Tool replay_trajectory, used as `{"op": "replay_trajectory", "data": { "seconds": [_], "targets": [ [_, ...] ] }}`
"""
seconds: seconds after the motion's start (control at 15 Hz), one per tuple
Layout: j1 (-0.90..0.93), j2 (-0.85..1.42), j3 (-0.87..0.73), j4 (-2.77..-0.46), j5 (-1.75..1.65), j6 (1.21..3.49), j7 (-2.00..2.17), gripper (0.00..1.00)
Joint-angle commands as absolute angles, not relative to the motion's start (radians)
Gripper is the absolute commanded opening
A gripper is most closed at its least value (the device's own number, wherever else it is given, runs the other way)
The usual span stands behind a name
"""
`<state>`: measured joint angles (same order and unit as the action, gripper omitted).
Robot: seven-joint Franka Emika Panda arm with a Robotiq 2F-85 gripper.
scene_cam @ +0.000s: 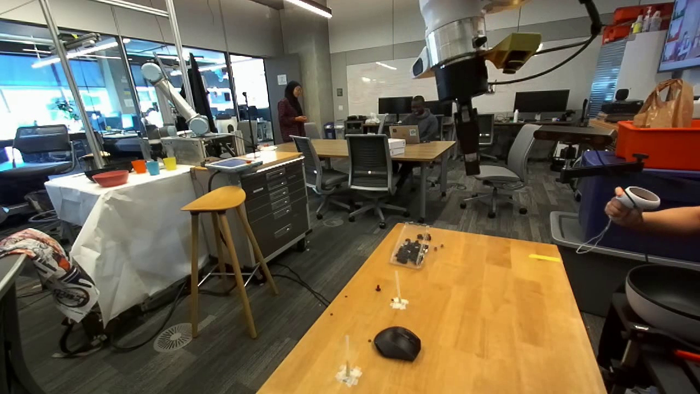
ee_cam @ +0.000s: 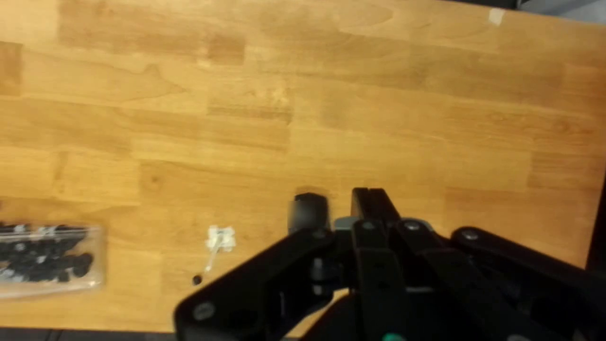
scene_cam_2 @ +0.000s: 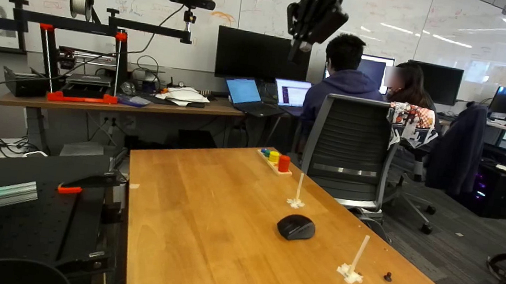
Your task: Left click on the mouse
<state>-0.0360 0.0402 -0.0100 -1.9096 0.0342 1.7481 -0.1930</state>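
A busy lab room surrounds your wooden table (scene_cam: pixel 492 328): in an exterior view a marked-up whiteboard (scene_cam_2: pixel 465 28) rises behind and a dark office chair (scene_cam_2: pixel 351 149) stands at the table's side, while in an exterior view a wooden stool (scene_cam: pixel 215 198) stands well apart from it. On the tabletop your mouse (scene_cam: pixel 397 343), dark and domed, rests between two pale pegs (scene_cam_2: pixel 358 255) — each one set in a small patch of white tape (scene_cam: pixel 399 304). It touches neither, and it lies a little off the line joining them, toward the middle of the table.

Your gripper (ee_cam: pixel 369 190) is closed: the wrist view shows you its two fingers (ee_cam: pixel 367 206) side by side and together, holding nothing. In both exterior views it hangs high, fingers downward, well apart from the mouse. Through the wrist camera you get only part of the mouse — a blurred dark shape just beside the fingers, the rest covered by the gripper.

You also have a clear plastic box (ee_cam: pixel 98 246) of small dark pieces (ee_cam: pixel 45 258) on the table, beyond a peg from the mouse, with a few loose bits (scene_cam: pixel 436 247) near it. In both exterior views a lone dark piece (scene_cam_2: pixel 388 277) lies near that same peg. In an exterior view a row of coloured pieces (scene_cam_2: pixel 283 163) on a wooden base (scene_cam_2: pixel 276 170) sits near the table's edge, and in an exterior view a short yellow strip (scene_cam: pixel 544 258) lies near a corner.
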Motion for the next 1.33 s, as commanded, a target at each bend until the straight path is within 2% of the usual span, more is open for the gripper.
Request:
{"op": "replay_trajectory", "data": {
  "seconds": [0.0,0.07,0.13,0.2,0.27,0.33,0.87,0.93,1.0,1.13,1.27],
  "targets": [
    [-0.056,-0.031,-0.044,-1.962,-0.027,1.886,-0.170,0.05],
    [-0.060,-0.034,-0.052,-1.962,-0.025,1.899,-0.168,0.05],
    [-0.063,-0.035,-0.058,-1.956,-0.016,1.886,-0.175,0.16],
    [-0.066,-0.033,-0.062,-1.946,-0.004,1.849,-0.192,0.08],
    [-0.067,-0.032,-0.065,-1.940,-0.001,1.824,-0.180,0.36],
    [-0.069,-0.038,-0.067,-1.940,0.007,1.810,-0.196,0.36],
    [-0.067,-0.088,-0.069,-1.941,0.024,1.734,-0.198,0.97],
    [-0.067,-0.093,-0.071,-1.937,0.038,1.714,-0.206,0.99],
    [-0.064,-0.059,-0.066,-1.929,0.011,1.745,-0.192,0.85],
    [-0.064,-0.069,-0.067,-1.929,0.016,1.731,-0.192,0.99],
    [-0.064,-0.072,-0.067,-1.929,0.018,1.729,-0.192,1.00]
  ]
}}
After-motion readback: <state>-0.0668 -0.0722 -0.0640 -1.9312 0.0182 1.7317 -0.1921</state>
